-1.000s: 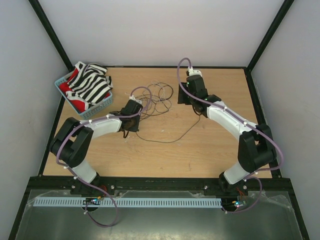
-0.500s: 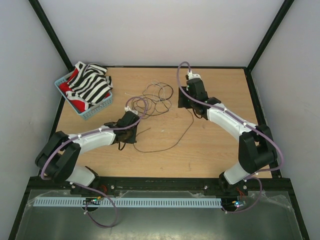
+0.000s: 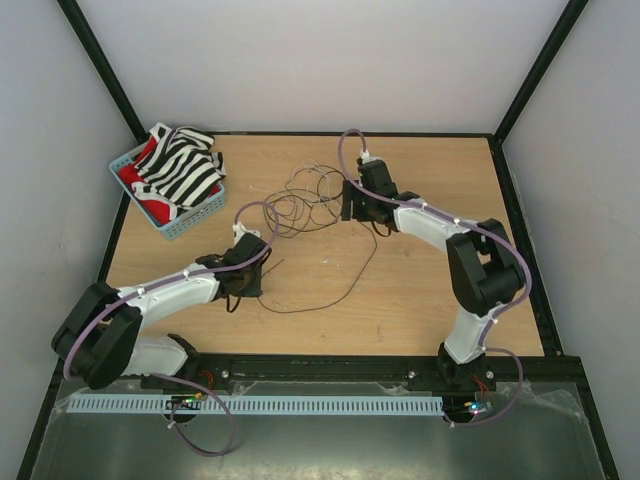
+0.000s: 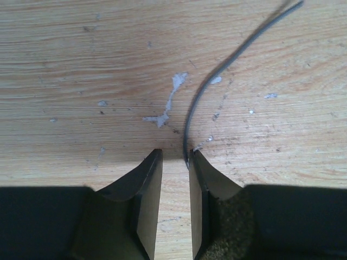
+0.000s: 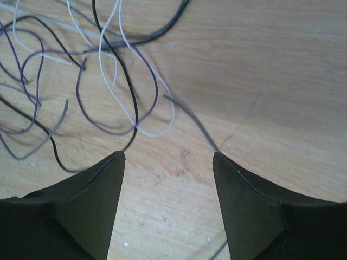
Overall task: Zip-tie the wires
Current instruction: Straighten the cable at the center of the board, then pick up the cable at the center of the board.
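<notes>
**A:** Moved since last check?

**B:** Both arms. Left gripper (image 4: 175,157) has drawn back toward the near edge; right gripper (image 5: 168,157) has shifted left, up to the tangle.

**A:** Wires, location?

**B:** Wires (image 3: 312,193): loose tangle, dark and pale strands, mid-table toward the back. One long dark strand (image 3: 358,270) trails toward the near side.

**A:** Left claw?

**B:** Low over the table (image 3: 430,290), fingers drawn close with a narrow slit between them. The strand touches one fingertip and is not clamped.

**A:** Right claw?

**B:** Spread wide, holding nothing, just beside the tangle.

**A:** Other stock?

**B:** Blue basket (image 3: 190,222), far-left corner, with striped cloth (image 3: 180,170).
</notes>
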Tool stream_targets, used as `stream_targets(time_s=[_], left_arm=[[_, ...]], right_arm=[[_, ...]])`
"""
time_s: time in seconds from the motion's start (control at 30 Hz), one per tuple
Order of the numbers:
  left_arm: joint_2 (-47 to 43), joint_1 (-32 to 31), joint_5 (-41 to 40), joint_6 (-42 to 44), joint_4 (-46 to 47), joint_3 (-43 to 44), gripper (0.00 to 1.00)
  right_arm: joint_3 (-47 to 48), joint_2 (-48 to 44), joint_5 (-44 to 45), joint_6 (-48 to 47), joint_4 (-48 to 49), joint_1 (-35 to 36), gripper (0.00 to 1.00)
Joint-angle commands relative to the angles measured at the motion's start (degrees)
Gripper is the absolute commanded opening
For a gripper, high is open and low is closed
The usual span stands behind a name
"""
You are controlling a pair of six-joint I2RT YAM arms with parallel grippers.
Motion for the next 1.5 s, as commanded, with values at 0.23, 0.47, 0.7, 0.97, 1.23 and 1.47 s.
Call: stream_targets(time_s=[0.23, 0.47, 0.7, 0.97, 1.23, 1.47], left_arm=[[-9.03, 7.14, 1.13, 2.23, -3.05, 1.97, 0.56], [-17.72, 13.74, 4.90, 6.17, -2.92, 4.62, 0.69], [-19.95, 15.03, 6.48, 9.14, -2.92, 7.36, 0.70], [-19.46, 15.67, 7.36, 9.30, -2.87, 7.71, 0.70], [-18.27, 19.74, 13.56, 10.86, -0.49, 11.16, 0.68], [-13.31, 25.42, 23.89, 13.80, 6.98, 19.86, 0.89]], right_arm=[[20.95, 15.17, 4.47, -1.82, 0.99, 0.21, 0.76], [27.73, 21.24, -2.48, -1.85, -1.02, 0.22, 0.69], [32.12, 27.30, -5.01, -1.38, -2.24, 0.31, 0.59], [33.83, 29.23, -6.48, -1.93, -3.15, 0.38, 0.30], [37.03, 23.64, -4.69, -3.74, -5.74, 0.28, 0.00], [48.38, 19.38, -4.25, -4.09, -6.82, 0.30, 0.00]])
